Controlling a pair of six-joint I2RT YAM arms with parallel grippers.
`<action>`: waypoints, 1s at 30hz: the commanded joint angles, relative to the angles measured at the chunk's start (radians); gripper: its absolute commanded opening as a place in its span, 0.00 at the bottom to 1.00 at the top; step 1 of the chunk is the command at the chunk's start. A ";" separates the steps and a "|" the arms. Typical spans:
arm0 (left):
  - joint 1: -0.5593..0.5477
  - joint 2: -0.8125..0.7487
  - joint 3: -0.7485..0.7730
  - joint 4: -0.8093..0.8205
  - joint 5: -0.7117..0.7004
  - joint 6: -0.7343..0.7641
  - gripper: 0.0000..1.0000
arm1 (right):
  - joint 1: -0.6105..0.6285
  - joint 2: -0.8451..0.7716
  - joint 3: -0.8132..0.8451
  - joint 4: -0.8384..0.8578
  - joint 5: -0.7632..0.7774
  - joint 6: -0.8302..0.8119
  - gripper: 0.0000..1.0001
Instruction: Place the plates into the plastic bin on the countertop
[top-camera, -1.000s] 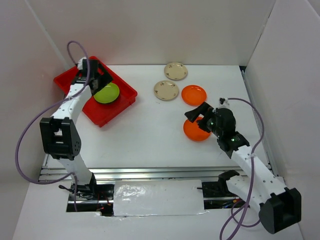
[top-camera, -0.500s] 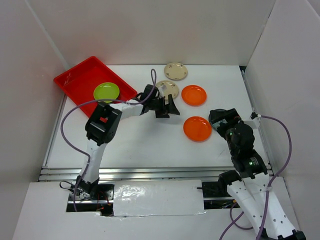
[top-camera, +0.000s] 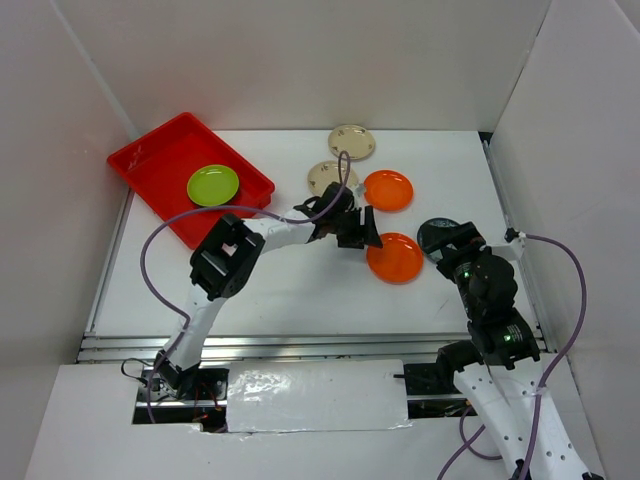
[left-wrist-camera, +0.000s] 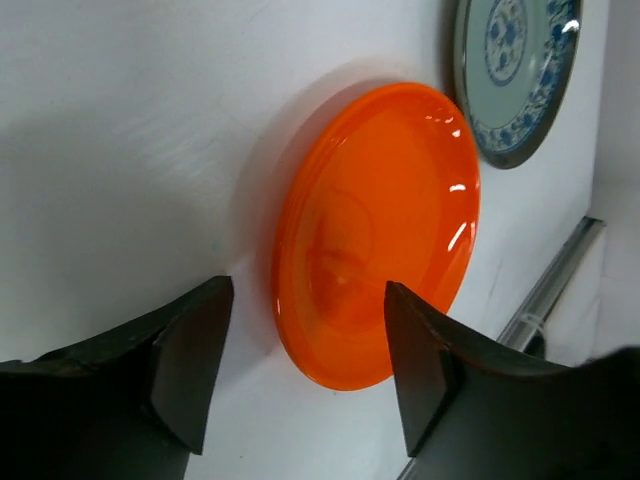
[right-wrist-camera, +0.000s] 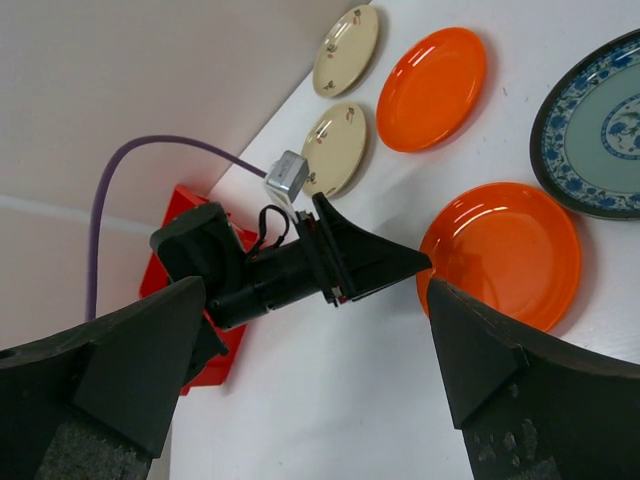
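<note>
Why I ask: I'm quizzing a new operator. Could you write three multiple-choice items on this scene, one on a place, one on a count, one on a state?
1. Where does the lime green plate lie?
A) inside the red bin
B) outside it, to its right
C) outside it, in front of it

2. How many orange plates are in view?
A) one
B) two
C) three

3. How is the left gripper?
A) shut on a plate
B) shut on nothing
C) open

Answers:
1 A: the bin's red floor shows all around the plate.
2 B: the top view shows one farther from the arms and one nearer.
3 C: in the left wrist view its fingers stand well apart, facing the nearer orange plate.
</note>
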 joint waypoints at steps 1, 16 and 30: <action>-0.008 0.032 -0.016 -0.102 -0.072 0.023 0.74 | -0.011 -0.018 0.011 0.019 -0.030 -0.015 1.00; -0.013 -0.101 -0.169 -0.078 -0.186 -0.031 0.00 | -0.019 -0.021 0.017 0.036 -0.050 -0.026 1.00; 0.444 -0.577 -0.165 -0.387 -0.436 -0.029 0.00 | -0.025 0.016 0.014 0.074 -0.098 -0.046 1.00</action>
